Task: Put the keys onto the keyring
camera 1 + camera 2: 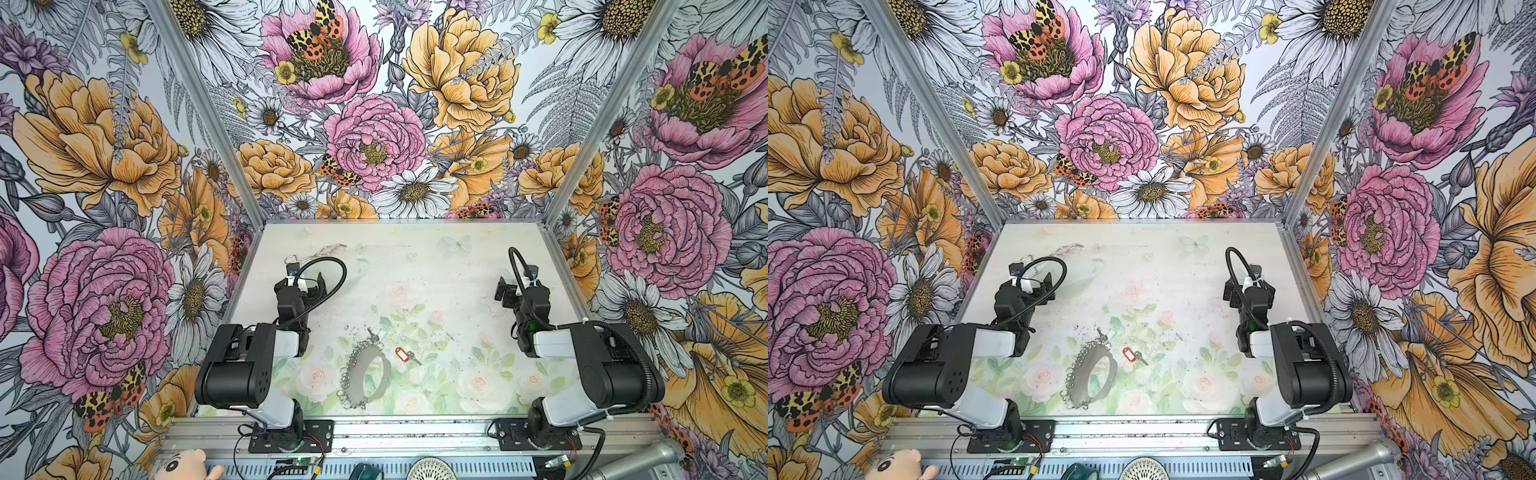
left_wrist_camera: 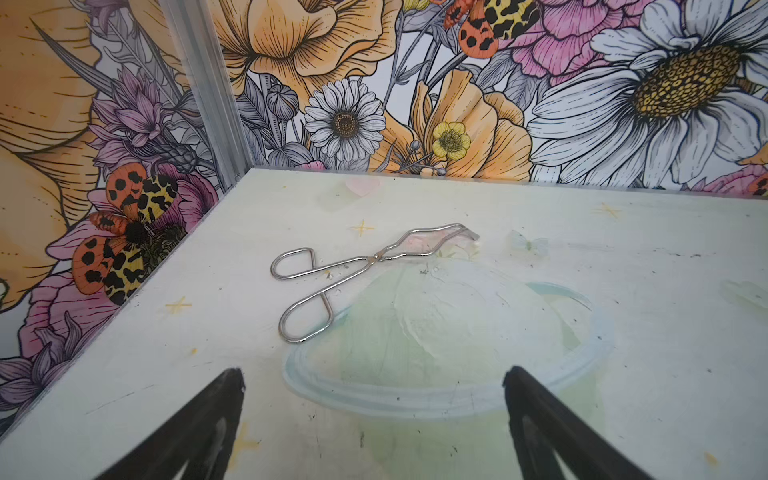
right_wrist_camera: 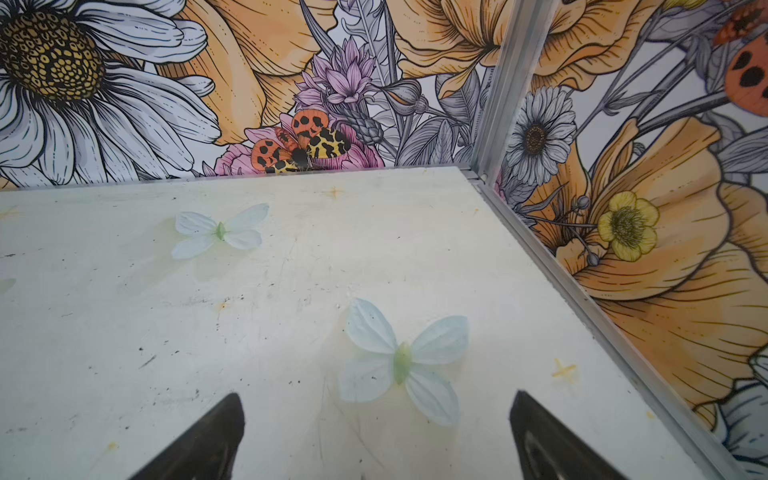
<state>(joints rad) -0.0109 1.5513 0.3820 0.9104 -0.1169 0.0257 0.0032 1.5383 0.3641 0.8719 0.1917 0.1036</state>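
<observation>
On the tabletop (image 1: 415, 270) task looks not begun. L gripper (image 2: 372, 370) & R gripper (image 3: 376, 395): both wide open, empty, parked toward back edge, prob. a start pose. Flat near front edge, mid: keyring (image 1: 356, 374). By back-left corner: tongs (image 2: 376, 258), unused. Just beside keyring, right-edge side, seemingly apart: keys (image 1: 407, 355). Tag label: no legible txt.
</observation>
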